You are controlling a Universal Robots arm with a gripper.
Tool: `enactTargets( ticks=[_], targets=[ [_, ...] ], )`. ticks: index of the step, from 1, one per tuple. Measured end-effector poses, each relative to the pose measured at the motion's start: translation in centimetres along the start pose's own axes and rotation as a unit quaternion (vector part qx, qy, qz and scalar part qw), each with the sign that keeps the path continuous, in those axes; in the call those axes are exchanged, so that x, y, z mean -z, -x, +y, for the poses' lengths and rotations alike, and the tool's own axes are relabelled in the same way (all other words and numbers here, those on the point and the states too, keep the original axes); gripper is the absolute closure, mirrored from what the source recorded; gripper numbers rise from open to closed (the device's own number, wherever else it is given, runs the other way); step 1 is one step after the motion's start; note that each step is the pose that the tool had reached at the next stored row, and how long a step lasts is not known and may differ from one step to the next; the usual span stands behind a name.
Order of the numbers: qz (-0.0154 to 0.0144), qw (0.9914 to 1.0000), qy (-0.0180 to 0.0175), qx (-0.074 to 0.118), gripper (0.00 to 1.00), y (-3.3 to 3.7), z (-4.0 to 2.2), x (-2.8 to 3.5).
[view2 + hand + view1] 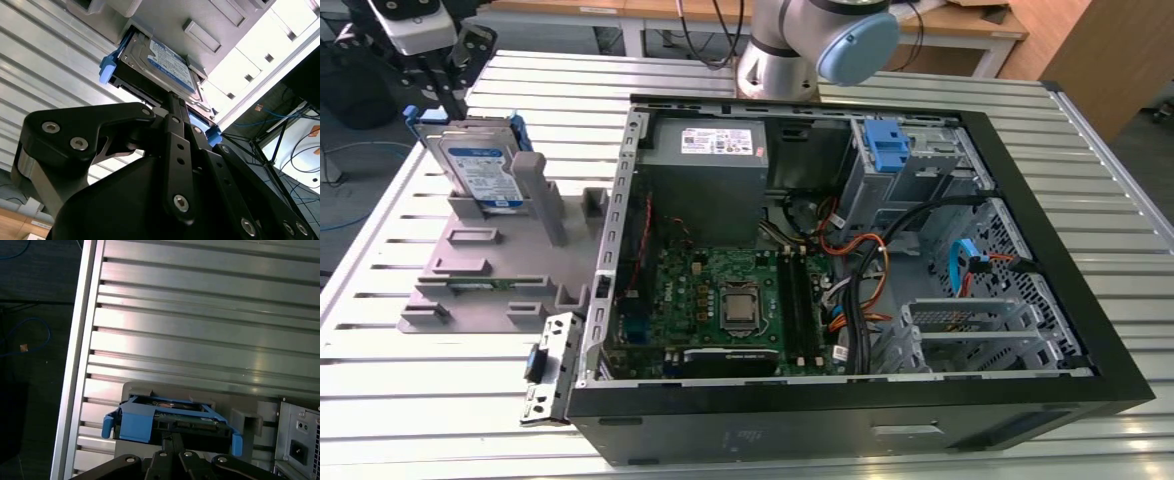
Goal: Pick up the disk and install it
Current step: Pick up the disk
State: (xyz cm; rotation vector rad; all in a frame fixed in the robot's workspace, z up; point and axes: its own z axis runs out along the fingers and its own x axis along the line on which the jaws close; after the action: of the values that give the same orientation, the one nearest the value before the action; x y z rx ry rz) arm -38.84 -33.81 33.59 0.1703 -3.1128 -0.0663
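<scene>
The disk (pixel 478 165) is a flat, rectangular silver drive with a white-and-blue label on its broad face and blue plastic rails along its side edges. It stands upright on one edge at the far left of the scene in the exterior view, with the label face turned toward the near side. Its lower edge seems to sit in the grey holder (pixel 480 270), though the seat itself is hidden. It is well apart from the open computer case (pixel 854 410). In both wrist views the disk (pixel 167 65) (pixel 170 412) shows blue rail ends jutting past its corners.
</scene>
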Motion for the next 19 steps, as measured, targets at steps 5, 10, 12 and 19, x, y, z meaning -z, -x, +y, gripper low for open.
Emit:
enactTargets(
  ticks=[5,10,12,19],
  targets=[
    [0.0000,1.00000,0.0001,0.000,0.89,0.00,0.00,0.00],
    [0.0007,0.99984,0.0000,0.018,0.89,0.00,0.00,0.00],
    [0.0012,0.99958,-0.0002,0.029,0.89,0.00,0.00,0.00],
    [0.0036,0.99660,-0.0014,0.082,0.89,0.00,0.00,-0.01]
  ],
)
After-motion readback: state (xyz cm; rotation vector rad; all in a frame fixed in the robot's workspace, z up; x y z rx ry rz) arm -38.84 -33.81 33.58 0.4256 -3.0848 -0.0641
